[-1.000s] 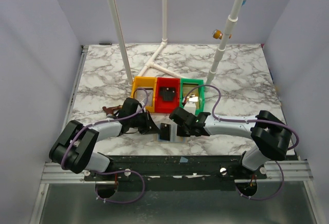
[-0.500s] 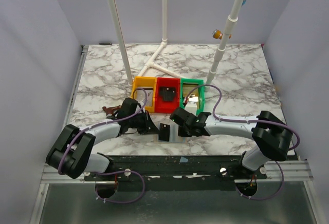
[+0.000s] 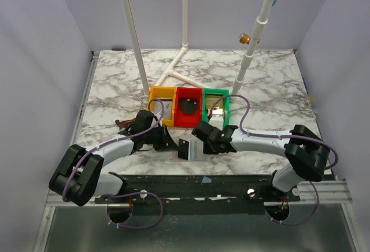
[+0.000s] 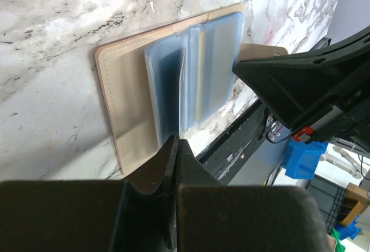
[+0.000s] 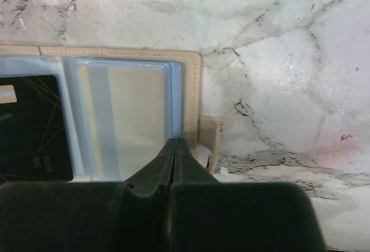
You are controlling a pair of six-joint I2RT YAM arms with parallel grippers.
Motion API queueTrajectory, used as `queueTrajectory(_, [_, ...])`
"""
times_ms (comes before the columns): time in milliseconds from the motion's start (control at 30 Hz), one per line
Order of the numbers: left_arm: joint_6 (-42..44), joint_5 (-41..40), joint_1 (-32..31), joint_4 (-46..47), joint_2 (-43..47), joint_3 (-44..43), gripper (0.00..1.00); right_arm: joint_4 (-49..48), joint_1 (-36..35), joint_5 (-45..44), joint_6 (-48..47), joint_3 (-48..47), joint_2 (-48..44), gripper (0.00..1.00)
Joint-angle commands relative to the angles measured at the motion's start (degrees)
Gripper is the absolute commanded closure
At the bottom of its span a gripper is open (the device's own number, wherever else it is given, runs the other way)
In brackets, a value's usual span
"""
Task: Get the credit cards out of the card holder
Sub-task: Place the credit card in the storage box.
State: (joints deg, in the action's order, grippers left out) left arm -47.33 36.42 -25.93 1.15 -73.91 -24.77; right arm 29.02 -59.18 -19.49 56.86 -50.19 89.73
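The card holder (image 3: 193, 148) lies open near the table's front edge, with a tan cover (image 4: 124, 107) and clear blue sleeves (image 4: 199, 70). One of the credit cards, a black one (image 5: 32, 128), sits in the left sleeve in the right wrist view. My left gripper (image 4: 176, 143) is shut, its tips at the near edge of the sleeves. My right gripper (image 5: 175, 142) is shut too, its tips resting on the sleeves' right edge beside the tan strap tab (image 5: 209, 142). A shiny gold card (image 3: 217, 112) lies in the green tray (image 3: 227, 106).
Behind the holder stand a yellow tray (image 3: 155, 99), a red tray (image 3: 188, 119) with a chunky black object (image 3: 188, 106), and the green tray. White poles (image 3: 134, 38) rise behind. A small brown object (image 3: 122, 125) lies at the left. The table's front edge is close.
My left arm has swung its elbow out to the left and its gripper has edged toward the holder. The dark leaf of the holder has tilted and shifted slightly left. Both grippers stay shut.
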Motion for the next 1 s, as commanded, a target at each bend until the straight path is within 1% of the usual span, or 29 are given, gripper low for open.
queueTrajectory(0, [1.31,-1.08,0.27,-1.06,1.90,-1.46,1.00,3.80,0.18,-2.88,-0.96,-1.65,-0.52,0.99])
queueTrajectory(300, [1.55,-0.74,0.27,-1.06,2.77,-2.06,1.00,5.60,0.20,-4.14,-1.65,-4.07,-3.46,1.00])
queueTrajectory(400, [1.63,-0.65,0.31,-2.56,3.20,-2.33,1.00,6.05,0.16,-4.72,-1.86,-4.80,-4.20,0.99])
queueTrajectory(467, [1.76,-0.61,0.27,-2.86,3.56,-2.44,1.00,6.31,0.23,-4.95,-1.90,-5.10,-4.50,0.95])
queueTrajectory(500, [1.72,-0.65,0.27,-2.98,3.85,-2.48,1.00,6.32,0.19,-4.95,-1.97,-5.09,-4.63,0.90])
queueTrajectory(533, [1.76,-0.59,0.31,-3.15,4.03,-2.53,1.00,6.32,0.18,-4.96,-1.98,-5.11,-4.86,0.81])
queueTrajectory(567, [1.73,-0.65,0.27,-3.32,4.31,-2.61,1.00,6.25,0.18,-5.09,-2.00,-5.05,-5.26,0.71])
queueTrajectory(600, [1.77,-0.65,0.28,-3.45,4.51,-2.68,1.00,6.23,0.14,-5.14,-2.01,-5.00,-5.56,0.56])
queueTrajectory(633, [1.79,-0.69,0.29,-3.67,4.69,-2.67,1.00,6.24,0.19,-5.25,-1.93,-4.92,-5.81,0.47])
queueTrajectory(667, [1.79,-0.66,0.27,-3.82,5.02,-2.74,1.00,6.23,0.22,-5.36,-1.93,-4.87,-5.99,0.35])
queueTrajectory(733, [1.85,-0.74,0.27,-4.20,5.40,-2.94,1.00,6.30,0.24,-5.50,-1.75,-4.74,-6.47,0.16])
queueTrajectory(800, [1.97,-0.74,0.27,-4.77,5.81,-3.21,1.00,6.45,0.17,-5.70,-1.52,-4.67,-6.87,0.01])
queueTrajectory(833, [2.11,-0.80,0.27,-5.19,6.00,-3.52,1.00,6.54,0.14,-5.93,-1.36,-4.57,-7.22,0.00])
queueTrajectory(967, [2.63,-1.00,0.27,-6.77,7.08,-4.67,1.00,7.40,0.20,-7.15,-0.71,-4.67,-8.79,0.00])
